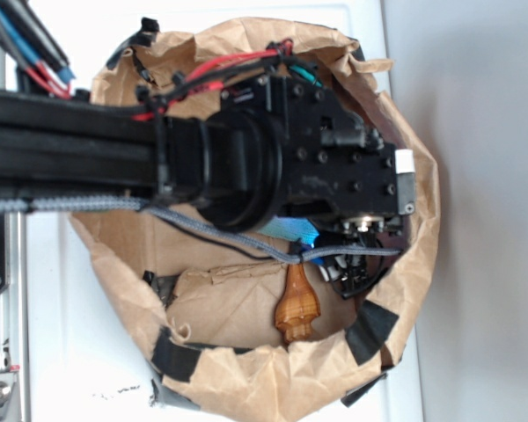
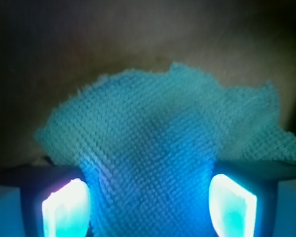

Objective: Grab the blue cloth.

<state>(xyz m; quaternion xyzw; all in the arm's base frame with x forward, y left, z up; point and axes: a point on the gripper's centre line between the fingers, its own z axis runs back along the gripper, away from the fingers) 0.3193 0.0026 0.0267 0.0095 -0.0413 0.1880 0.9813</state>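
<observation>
Glowing fingers (image 2: 64, 210) frame the bottom of the wrist view, set apart with the blue cloth (image 2: 158, 158) bunched up between them and touching both, though whether they actually squeeze it I cannot tell. From the exterior view the black arm (image 1: 88, 149) reaches over a bowl-like nest of crumpled brown paper (image 1: 246, 387), the gripper (image 1: 356, 237) low inside it. Only a sliver of the cloth shows beneath, near an amber seashell (image 1: 297, 308) on the lining.

The black arm (image 1: 88, 149) reaches in level from the left, its wrist turned downward. The tool (image 2: 148, 197) stands with both fingers (image 2: 64, 207) spread apart, cloth between them.
</observation>
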